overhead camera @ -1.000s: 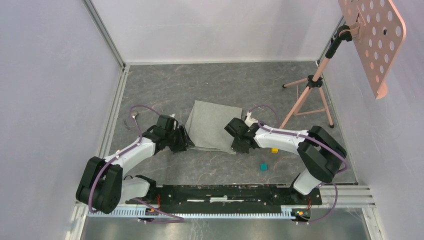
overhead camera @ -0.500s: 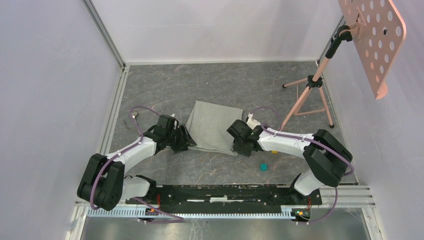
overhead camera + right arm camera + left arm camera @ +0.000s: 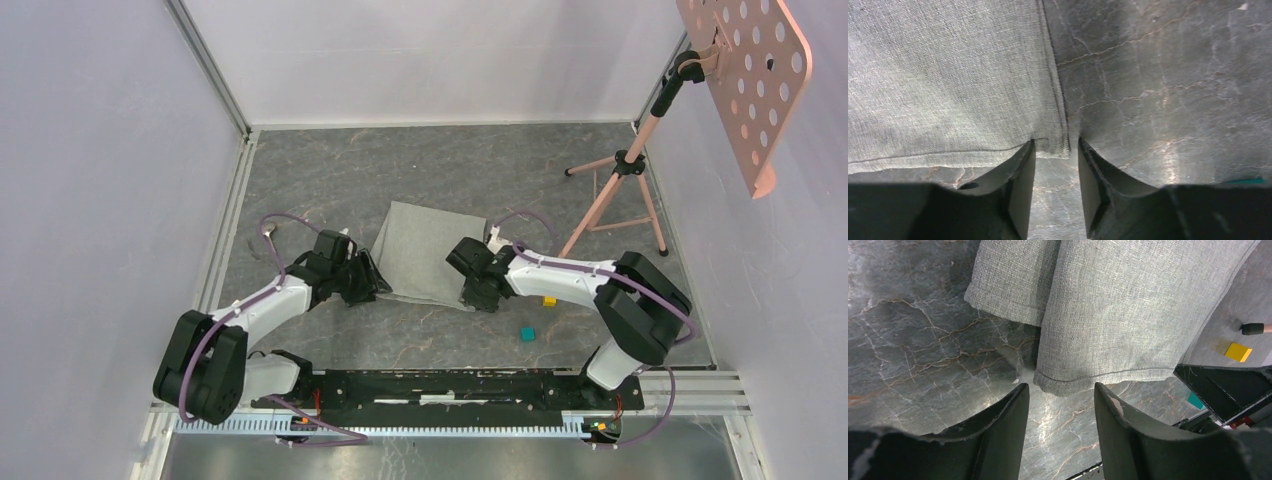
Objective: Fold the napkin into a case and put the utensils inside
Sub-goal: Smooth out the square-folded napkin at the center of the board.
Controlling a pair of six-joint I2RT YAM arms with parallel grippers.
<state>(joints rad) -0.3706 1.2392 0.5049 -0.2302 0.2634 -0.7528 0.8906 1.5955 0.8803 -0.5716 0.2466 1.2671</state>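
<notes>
The grey-green napkin (image 3: 425, 250) lies folded on the marble floor between my arms. In the left wrist view the napkin (image 3: 1128, 305) shows two overlapping layers, and its near-left corner sits just ahead of my open left gripper (image 3: 1060, 395), not touching the fingers. In the right wrist view the napkin (image 3: 948, 85) has its near-right corner lying between the tips of my open right gripper (image 3: 1055, 150). From above, the left gripper (image 3: 372, 280) and the right gripper (image 3: 472, 295) flank the napkin's near edge. A small silver utensil (image 3: 268, 232) lies far left; I cannot tell which one.
A yellow cube (image 3: 548, 300) and a teal cube (image 3: 527, 333) lie right of the right gripper; the yellow cube (image 3: 1238, 351) also shows in the left wrist view. A pink tripod stand (image 3: 620, 170) stands at the back right. Metal rails edge the floor on the left.
The right arm shifted slightly right and back left, ending with its gripper at the napkin's near-right corner. The left arm has not moved.
</notes>
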